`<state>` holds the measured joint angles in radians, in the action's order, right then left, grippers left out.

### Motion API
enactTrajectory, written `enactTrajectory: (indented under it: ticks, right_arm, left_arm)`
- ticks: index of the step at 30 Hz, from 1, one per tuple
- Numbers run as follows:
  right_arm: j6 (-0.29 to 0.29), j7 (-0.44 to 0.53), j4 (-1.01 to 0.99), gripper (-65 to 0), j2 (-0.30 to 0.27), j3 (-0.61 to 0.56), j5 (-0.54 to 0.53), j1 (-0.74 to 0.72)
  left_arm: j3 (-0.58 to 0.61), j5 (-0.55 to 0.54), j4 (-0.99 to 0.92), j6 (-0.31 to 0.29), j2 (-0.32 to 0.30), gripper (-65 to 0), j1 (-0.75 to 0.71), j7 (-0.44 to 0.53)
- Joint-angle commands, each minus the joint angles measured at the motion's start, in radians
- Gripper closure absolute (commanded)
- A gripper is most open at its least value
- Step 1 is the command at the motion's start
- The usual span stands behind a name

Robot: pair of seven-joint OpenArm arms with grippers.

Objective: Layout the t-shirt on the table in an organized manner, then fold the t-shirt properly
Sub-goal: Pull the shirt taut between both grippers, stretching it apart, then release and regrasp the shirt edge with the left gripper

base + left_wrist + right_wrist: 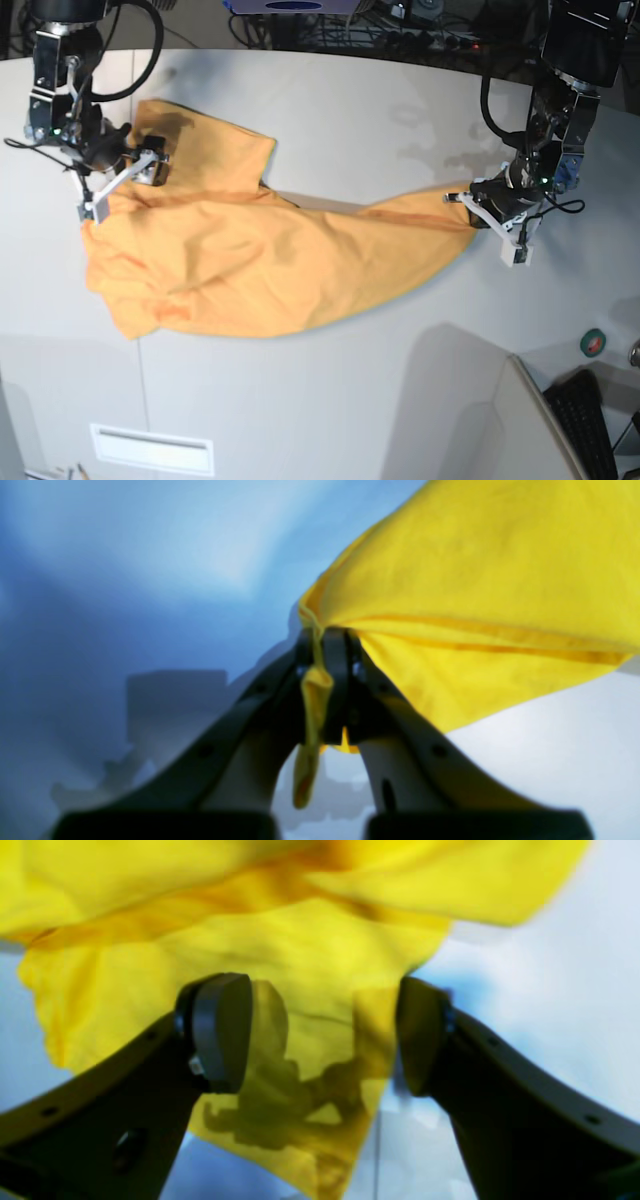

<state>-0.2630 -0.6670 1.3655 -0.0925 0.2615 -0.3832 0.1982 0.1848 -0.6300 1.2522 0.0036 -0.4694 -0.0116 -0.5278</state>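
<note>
1. Orange-yellow shirt lies rumpled across the table, stretched between my two arms.
2. At the base view's left, my right gripper hovers over a bunched edge with its jaws spread wide and nothing caught. I'd lower it squarely onto one hem layer before closing.
3. At that view's right, my left gripper is clamped tight on a corner of the shirt. I'd hold that pinch and pull outward gently, so the cloth flattens without slipping free.

green tape roll; black keyboard
</note>
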Motion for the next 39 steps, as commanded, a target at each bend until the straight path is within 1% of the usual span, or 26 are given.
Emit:
enactTrajectory:
  ticks: [1, 3, 4, 5, 8, 12, 16, 17, 19, 20, 23, 25, 26, 27, 28, 31, 34, 35, 37, 39]
  right_arm:
    - [-0.008, -0.023, -0.001, -40.4, -0.003, 0.0, -0.001, 0.002]
    - [-0.008, -0.013, -0.004, -39.0, -0.003, 0.003, -0.001, -0.003]
    - [-0.008, 0.0, -0.008, -36.8, -0.003, 0.003, -0.001, -0.003]
    - [-0.008, 0.022, -0.018, -33.2, -0.003, 0.005, -0.003, -0.003]
    - [-0.008, 0.071, -0.071, -19.4, -0.003, 0.005, -0.003, -0.01]
    - [-0.008, 0.076, -0.174, 0.0, -0.005, 0.005, -0.003, -0.046]
    - [-0.008, 0.072, -0.186, 0.0, -0.006, 0.005, -0.003, -0.047]
    - [-0.008, 0.072, -0.177, 0.0, -0.006, 0.005, -0.003, -0.046]
    - [-0.008, 0.071, -0.145, 0.0, -0.006, 0.005, -0.003, -0.03]
    - [-0.008, 0.071, -0.125, 0.0, -0.006, 0.005, -0.003, -0.019]
    - [-0.008, 0.071, -0.044, 0.0, -0.006, 0.005, -0.003, 0.017]
    - [-0.006, 0.071, -0.001, 0.0, -0.01, 0.005, -0.003, 0.042]
    - [-0.005, 0.071, 0.015, 0.0, -0.011, 0.005, -0.003, 0.054]
    - [-0.005, 0.071, 0.024, 0.0, -0.011, 0.005, -0.003, 0.063]
    - [-0.005, 0.071, 0.035, 0.0, -0.011, 0.005, -0.003, 0.071]
    - [-0.005, 0.071, 0.051, 0.0, -0.011, 0.005, 0.0, 0.093]
    - [-0.005, 0.071, 0.051, 0.0, -0.011, 0.005, 0.0, 0.099]
    - [-0.005, 0.071, 0.051, 0.0, -0.011, 0.005, 0.0, 0.099]
    - [-0.005, 0.071, 0.051, 0.0, -0.011, 0.005, 0.0, 0.099]
    - [-0.005, 0.071, 0.051, 0.0, -0.013, 0.005, 0.002, 0.099]
  left_arm:
    - [-0.006, 0.0, 0.016, 0.002, -0.016, 0.0, 0.012, 0.018]
    - [-0.006, 0.0, 0.016, 0.002, -0.015, 0.0, 0.012, 0.018]
    - [-0.006, 0.0, 0.016, 0.002, -0.015, 0.0, 0.012, 0.018]
    - [-0.006, 0.0, 0.016, 0.002, -0.015, 0.0, 0.012, 0.018]
    - [-0.006, 0.0, 0.016, 0.002, -0.015, 0.0, 0.012, 0.018]
    - [-0.006, 0.0, 0.016, 0.002, -0.015, 0.0, 0.012, 0.013]
    - [-0.008, -0.008, 0.057, 0.002, -0.016, 0.0, 0.002, 0.01]
    - [-0.014, -0.008, 0.08, 0.002, -0.018, 0.0, -0.011, -0.001]
    - [-0.015, -0.006, 0.126, 0.002, -0.019, 0.0, -0.015, -0.062]
    - [-0.015, -0.006, 0.148, 0.002, -0.019, -6.4, -0.015, -0.096]
    - [-0.015, -0.001, 0.24, 0.002, -0.019, -36.2, -0.023, -0.186]
    - [-0.015, -0.001, 0.303, 0.002, -0.019, -53.6, -0.043, -0.243]
    - [-0.017, -0.001, 0.323, 0.003, -0.021, -61.1, -0.06, -0.26]
    - [-0.026, -0.001, 0.334, 0.005, -0.021, -65.0, -0.075, -0.263]
    - [-0.054, -0.001, 0.335, 0.005, -0.021, -65.0, -0.104, -0.262]
    - [-0.189, -0.001, 0.352, 0.002, -0.013, -65.0, -0.204, -0.26]
    - [-0.293, -0.001, 0.424, -0.001, -0.013, -65.0, -0.328, -0.256]
    - [-0.305, -0.001, 0.452, -0.012, -0.013, -65.0, -0.364, -0.243]
    - [-0.319, 0.0, 0.487, -0.047, -0.016, -65.0, -0.446, -0.185]
    - [-0.319, 0.0, 0.487, -0.061, -0.016, -65.0, -0.495, -0.125]
